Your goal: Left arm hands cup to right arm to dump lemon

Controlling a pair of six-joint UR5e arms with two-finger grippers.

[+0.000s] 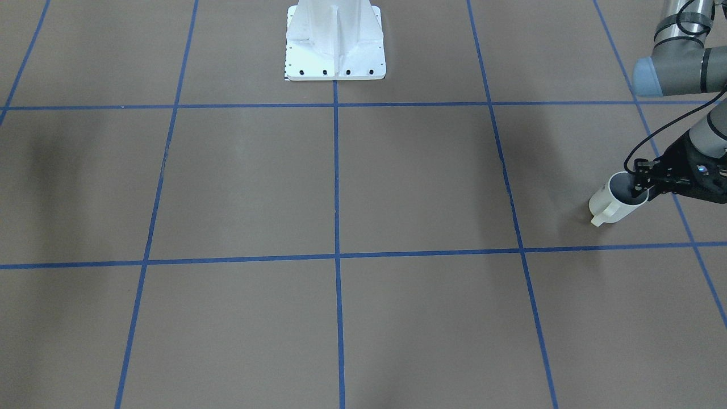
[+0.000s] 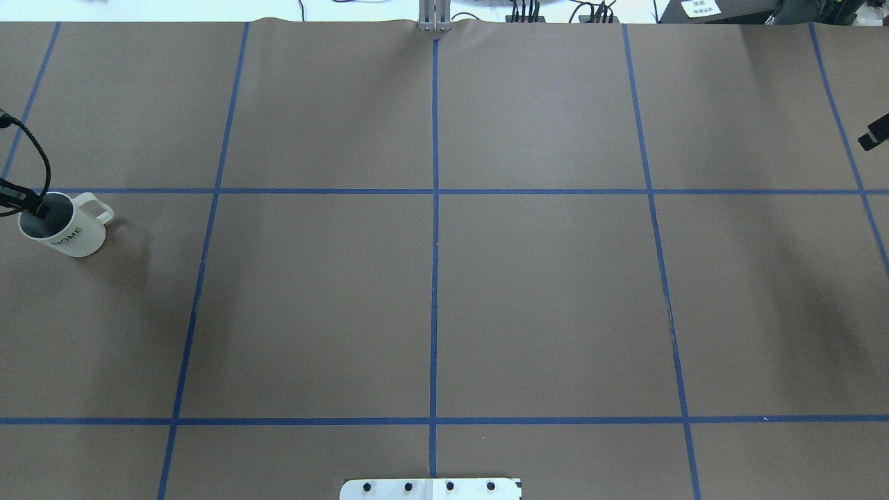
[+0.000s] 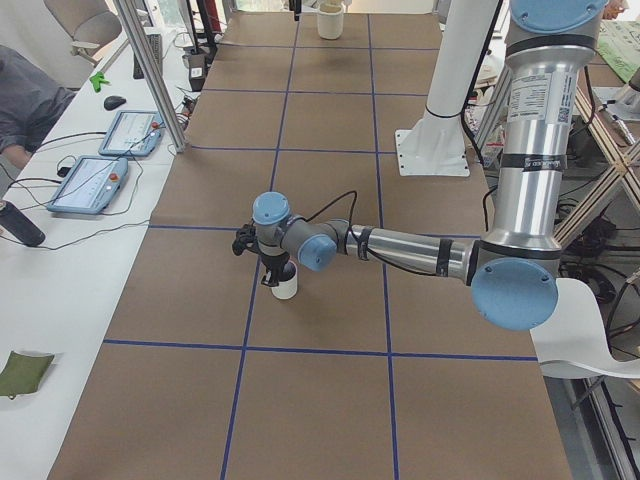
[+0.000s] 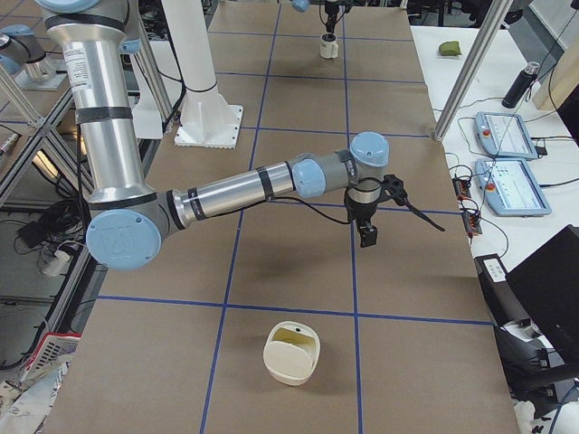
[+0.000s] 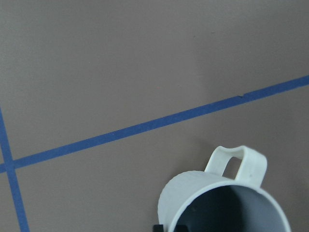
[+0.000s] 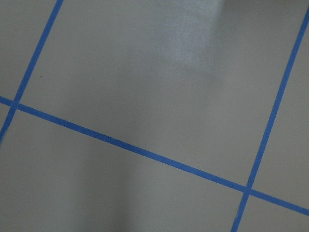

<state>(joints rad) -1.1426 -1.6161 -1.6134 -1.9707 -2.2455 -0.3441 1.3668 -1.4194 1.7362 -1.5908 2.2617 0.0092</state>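
Brown-paper bench with a blue tape grid, cup at the left arm's end.

The bench [image 2: 542, 292] carries the white robot pedestal [image 1: 335, 42]; a side desk [image 3: 60, 260] with 2 tablets [image 3: 90, 185] runs along it. The cup [image 2: 66, 229] is upright near the bench's left end, its handle on the side away from the left pincer [image 1: 639, 184], which pinches its wall with 1 finger inside. The right pincer [image 4: 369, 235] hangs over bare paper, well apart; it is cut off in the overhead view, so its spread cannot be told. The cup's floor is dark and its contents are unreadable.
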